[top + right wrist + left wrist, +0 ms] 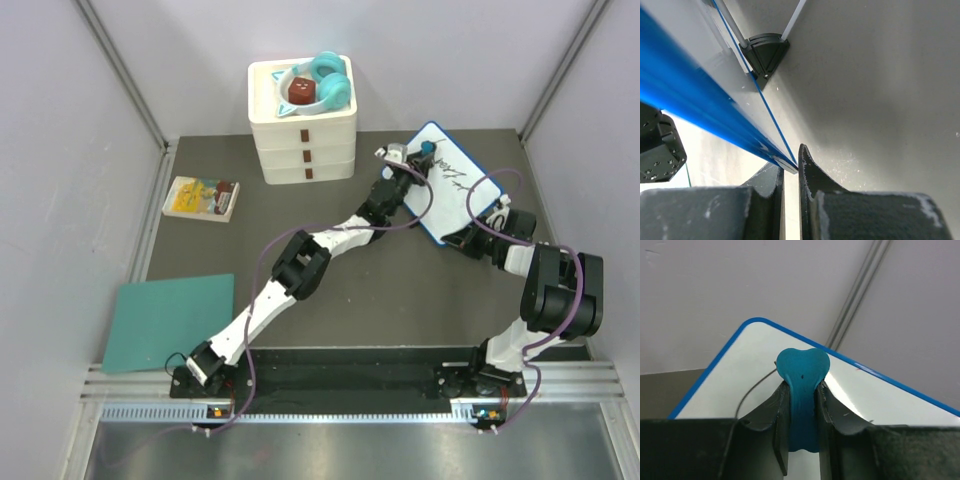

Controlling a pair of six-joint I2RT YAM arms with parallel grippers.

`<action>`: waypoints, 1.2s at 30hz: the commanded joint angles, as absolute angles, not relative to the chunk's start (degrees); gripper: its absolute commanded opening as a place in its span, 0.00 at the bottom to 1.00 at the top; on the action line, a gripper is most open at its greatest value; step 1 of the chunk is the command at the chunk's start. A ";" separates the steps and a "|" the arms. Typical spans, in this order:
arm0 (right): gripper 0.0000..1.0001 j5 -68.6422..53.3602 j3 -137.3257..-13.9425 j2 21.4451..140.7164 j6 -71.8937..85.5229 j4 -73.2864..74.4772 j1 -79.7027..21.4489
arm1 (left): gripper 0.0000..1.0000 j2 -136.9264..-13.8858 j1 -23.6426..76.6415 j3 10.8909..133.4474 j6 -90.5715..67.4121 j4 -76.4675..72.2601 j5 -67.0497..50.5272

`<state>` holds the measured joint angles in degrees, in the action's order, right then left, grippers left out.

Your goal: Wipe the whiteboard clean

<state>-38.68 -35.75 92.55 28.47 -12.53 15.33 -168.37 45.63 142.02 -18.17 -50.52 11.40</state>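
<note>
Dark tabletop (300, 215): left claw (801, 390) pinches teal eraser (803, 367); right claw (791, 167) clamps illegibly scrawled whiteboard (450, 200).

**A:** What stands at the back of the dark grey worktop (380, 290)?

**B:** A white plastic box of three stacked drawers (303, 150), each drawer with a small brown handle. On its top lies a pair of teal headphones with cat ears (330, 85), and a small reddish-brown block (300, 92) sits inside their curve.

**A:** And to the left?

**B:** A small yellow booklet with a picture cover (201, 197) lies flat, left of the drawer box and apart from it. Nearer the front, at the worktop's left edge, lies a flat teal rectangular sheet (170, 320), slightly askew.

**A:** Around it all?

**B:** Pale grey walls (60, 150) on three sides.
</note>
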 commanded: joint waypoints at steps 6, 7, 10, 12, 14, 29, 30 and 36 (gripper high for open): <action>0.00 -38.14 -34.54 94.75 24.08 -0.88 13.54 | 0.01 -166.99 52.20 143.97 -19.17 -57.13 0.36; 0.00 -38.14 -34.54 94.75 24.08 -0.88 13.54 | 0.01 -166.82 52.47 143.88 -18.64 -56.08 0.26; 0.00 -38.14 -34.54 94.75 24.08 -0.88 13.54 | 0.00 -166.03 53.52 142.74 -15.48 -54.59 -2.90; 0.00 -38.14 -34.45 94.75 24.08 -0.88 13.53 | 0.00 -165.24 54.22 140.81 -11.79 -52.48 -2.81; 0.00 -38.15 -34.45 94.75 24.17 -1.05 13.54 | 0.01 -164.53 54.58 140.19 -8.11 -49.77 -1.76; 0.00 -38.14 -34.19 94.57 24.34 -1.41 13.54 | 0.02 -156.28 52.30 132.10 2.45 -46.60 -3.38; 0.00 -38.23 -34.19 94.57 24.35 -1.41 13.54 | 0.00 -154.62 52.03 131.23 3.07 -45.63 -5.34; 0.00 -38.23 -34.10 94.48 24.26 -1.58 13.54 | 0.00 -150.39 49.92 127.71 1.93 -38.51 -12.11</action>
